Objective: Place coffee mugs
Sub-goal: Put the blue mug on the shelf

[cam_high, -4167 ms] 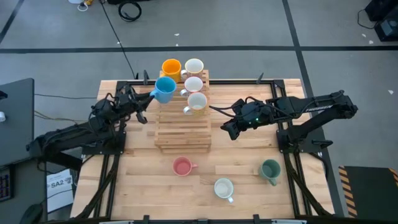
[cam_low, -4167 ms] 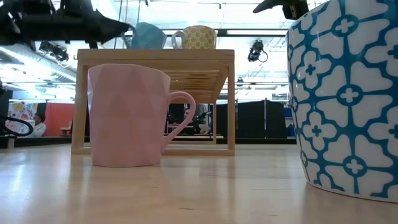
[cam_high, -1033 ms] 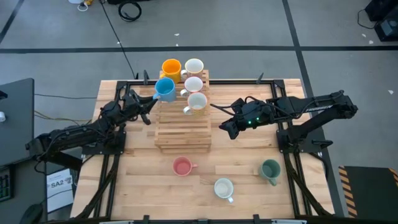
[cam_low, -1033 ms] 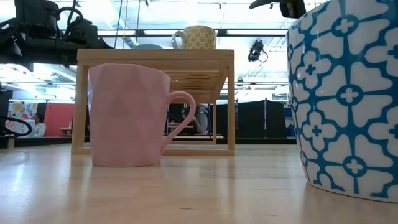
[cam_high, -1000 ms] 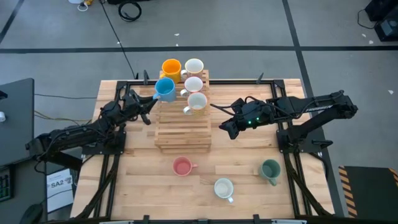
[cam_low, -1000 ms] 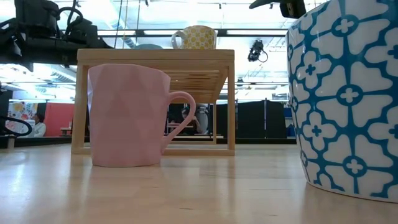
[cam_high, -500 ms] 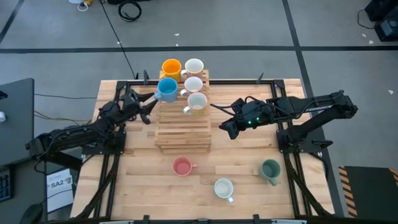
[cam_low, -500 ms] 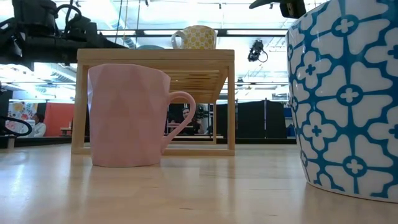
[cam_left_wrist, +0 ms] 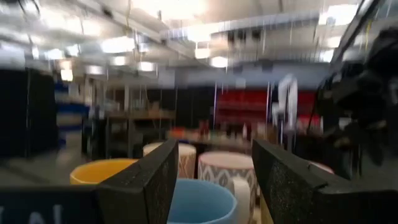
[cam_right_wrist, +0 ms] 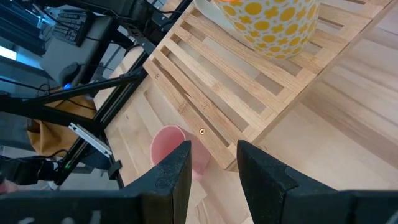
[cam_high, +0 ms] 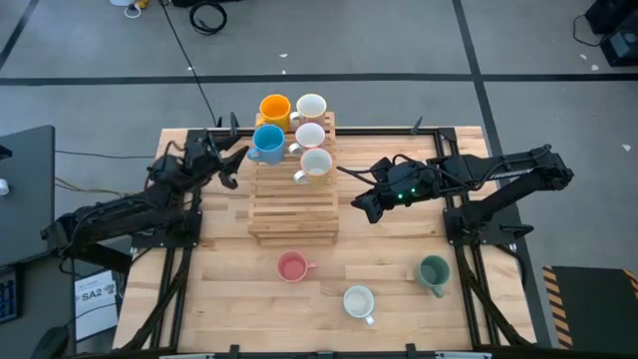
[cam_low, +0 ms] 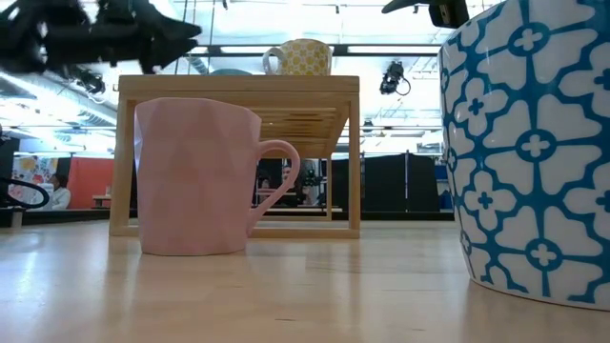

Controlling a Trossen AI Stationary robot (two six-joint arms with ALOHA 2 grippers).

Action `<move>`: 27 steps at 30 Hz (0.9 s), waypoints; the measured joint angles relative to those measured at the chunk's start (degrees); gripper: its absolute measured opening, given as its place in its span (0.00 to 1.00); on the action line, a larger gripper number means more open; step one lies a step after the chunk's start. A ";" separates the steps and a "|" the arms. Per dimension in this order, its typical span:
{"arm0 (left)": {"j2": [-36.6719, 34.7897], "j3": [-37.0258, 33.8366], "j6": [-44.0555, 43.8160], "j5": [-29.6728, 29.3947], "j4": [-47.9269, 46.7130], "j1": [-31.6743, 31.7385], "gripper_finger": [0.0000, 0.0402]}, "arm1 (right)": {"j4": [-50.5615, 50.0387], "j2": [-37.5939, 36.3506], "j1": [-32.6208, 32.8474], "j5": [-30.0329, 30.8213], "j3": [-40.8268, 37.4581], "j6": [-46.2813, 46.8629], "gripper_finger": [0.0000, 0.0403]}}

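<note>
The left gripper (cam_high: 237, 160) is hanging beside the blue mug (cam_high: 266, 143) on the wooden rack (cam_high: 293, 204) — jaws part open. The right gripper (cam_high: 361, 206) is waiting, jaws apart, holding nothing. A floor sheet (cam_high: 94, 296) is showing "SA2".

A wooden table (cam_high: 229, 289) bears a slatted rack (cam_high: 293, 207) and three mugs (cam_high: 292, 266).

Evenly and brightly lit from ceiling lights (cam_low: 286, 11) overhead, with only soft, short shadows on the bench (cam_high: 389, 279). Heavily motion-blurred in the left wrist view; smeared across the left arm (cam_low: 86, 38) in the low view. Sharp from above.
</note>
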 joint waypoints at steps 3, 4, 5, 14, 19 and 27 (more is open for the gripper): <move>0.11 8.74 1.47 0.03 -17.49 0.20 0.52 | 0.00 -0.01 0.00 -0.04 0.00 0.00 0.33; 0.35 12.14 2.47 0.02 -24.15 0.46 0.52 | 0.00 0.00 0.00 -0.15 0.00 0.00 0.33; 0.48 15.40 3.55 0.02 -30.88 0.71 0.52 | 0.01 0.00 0.00 -0.17 0.00 0.00 0.33; 0.72 33.97 10.60 -9.19 -67.88 2.69 0.52 | 0.00 0.00 0.00 -0.17 0.00 -1.39 0.33; 1.74 34.01 10.64 -9.89 -72.63 2.65 0.52 | -0.01 0.00 0.02 -0.17 0.00 -1.51 0.33; 10.57 33.99 10.65 -9.99 -71.17 2.67 0.52 | -0.03 0.00 0.02 -0.15 0.00 -1.51 0.33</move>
